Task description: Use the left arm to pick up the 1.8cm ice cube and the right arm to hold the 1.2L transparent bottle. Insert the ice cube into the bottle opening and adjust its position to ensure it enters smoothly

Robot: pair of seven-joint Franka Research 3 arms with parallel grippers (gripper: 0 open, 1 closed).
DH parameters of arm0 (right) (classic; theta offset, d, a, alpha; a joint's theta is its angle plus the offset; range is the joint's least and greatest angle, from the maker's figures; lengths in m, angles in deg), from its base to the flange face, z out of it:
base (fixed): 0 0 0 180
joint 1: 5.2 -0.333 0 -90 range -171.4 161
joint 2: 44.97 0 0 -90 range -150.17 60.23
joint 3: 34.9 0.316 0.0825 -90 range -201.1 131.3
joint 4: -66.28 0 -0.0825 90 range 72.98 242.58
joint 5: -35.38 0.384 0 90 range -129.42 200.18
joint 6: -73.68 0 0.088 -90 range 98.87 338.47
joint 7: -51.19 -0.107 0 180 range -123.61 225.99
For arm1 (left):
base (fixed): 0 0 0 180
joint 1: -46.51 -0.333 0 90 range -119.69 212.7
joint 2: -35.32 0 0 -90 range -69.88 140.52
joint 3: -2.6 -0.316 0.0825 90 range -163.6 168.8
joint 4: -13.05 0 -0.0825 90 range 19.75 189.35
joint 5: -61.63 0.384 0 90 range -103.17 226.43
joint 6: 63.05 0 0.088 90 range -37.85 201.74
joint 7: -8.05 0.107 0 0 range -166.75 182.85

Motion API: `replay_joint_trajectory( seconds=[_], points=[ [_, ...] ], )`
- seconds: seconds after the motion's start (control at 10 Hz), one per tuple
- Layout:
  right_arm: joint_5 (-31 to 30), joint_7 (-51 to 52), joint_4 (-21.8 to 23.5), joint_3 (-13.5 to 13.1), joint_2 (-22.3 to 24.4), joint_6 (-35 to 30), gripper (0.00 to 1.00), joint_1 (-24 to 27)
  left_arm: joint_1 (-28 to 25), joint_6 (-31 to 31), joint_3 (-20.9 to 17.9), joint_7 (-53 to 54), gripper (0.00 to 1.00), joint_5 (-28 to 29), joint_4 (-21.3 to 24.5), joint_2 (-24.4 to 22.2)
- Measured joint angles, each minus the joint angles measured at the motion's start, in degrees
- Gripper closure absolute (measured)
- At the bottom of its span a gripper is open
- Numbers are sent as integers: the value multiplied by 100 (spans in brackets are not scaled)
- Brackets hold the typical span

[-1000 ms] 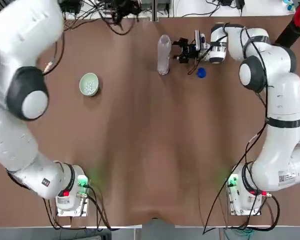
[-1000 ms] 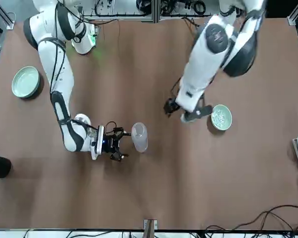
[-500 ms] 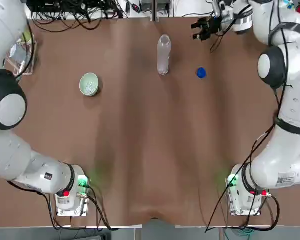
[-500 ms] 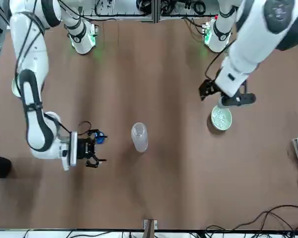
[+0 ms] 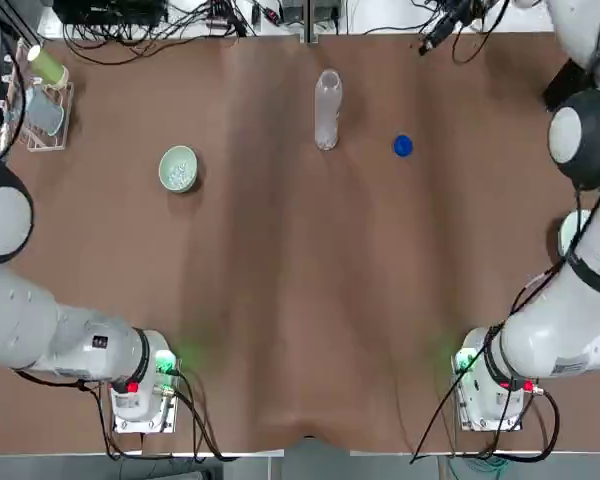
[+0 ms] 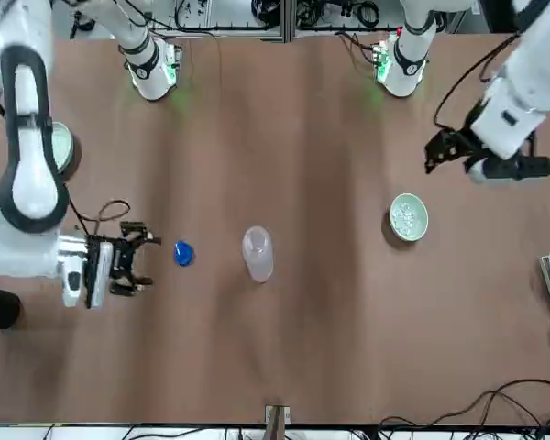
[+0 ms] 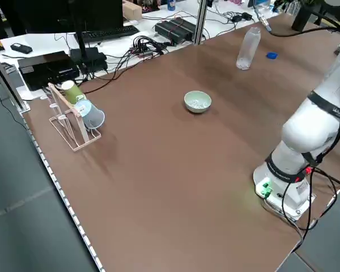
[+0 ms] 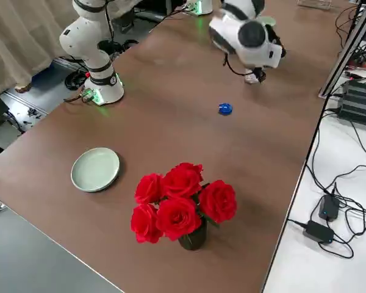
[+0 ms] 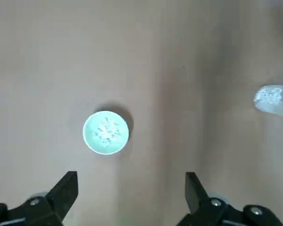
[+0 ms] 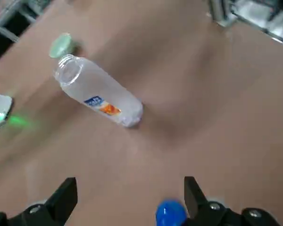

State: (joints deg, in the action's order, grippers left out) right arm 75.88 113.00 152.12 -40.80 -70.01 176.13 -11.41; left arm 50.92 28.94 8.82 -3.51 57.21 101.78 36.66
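Left gripper [image 9: 132,175] open above the worktop's [image 5: 280,300] left side, right gripper [image 10: 131,179] open near its far edge, upright transparent bottle [image 5: 327,110] between, ice cubes [image 9: 107,132] indistinct in green bowl [image 5: 178,150]

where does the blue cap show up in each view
top: right of the bottle, blue cap
front: left of the bottle
left side: upper right, beside the bottle
right side: upper middle
left wrist: not in it
right wrist: bottom edge, right of middle
shared landmark: bottle, all but right side
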Motion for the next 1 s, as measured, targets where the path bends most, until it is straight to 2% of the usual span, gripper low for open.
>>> replay_joint_trajectory(
  seconds=[0.4, 0.6, 0.8, 1.0],
  points=[
    [-2509, -3044, -21, -32, 891, -3, 0, -10, -318, -1, -12, 705, 0, 177, -15, -66],
    [-3482, -4392, -18, -60, 1285, -520, 0, 81, -354, -49, -16, 844, 0, 217, -15, -78],
    [-3700, -5578, -31, 3, 1697, -1171, 0, 439, -350, -187, -43, 917, 0, 218, -16, -112],
    [-3915, -6231, -30, 552, 2051, -1505, 0, 943, -288, -327, -208, 926, 0, 218, -16, -134]
  ],
)
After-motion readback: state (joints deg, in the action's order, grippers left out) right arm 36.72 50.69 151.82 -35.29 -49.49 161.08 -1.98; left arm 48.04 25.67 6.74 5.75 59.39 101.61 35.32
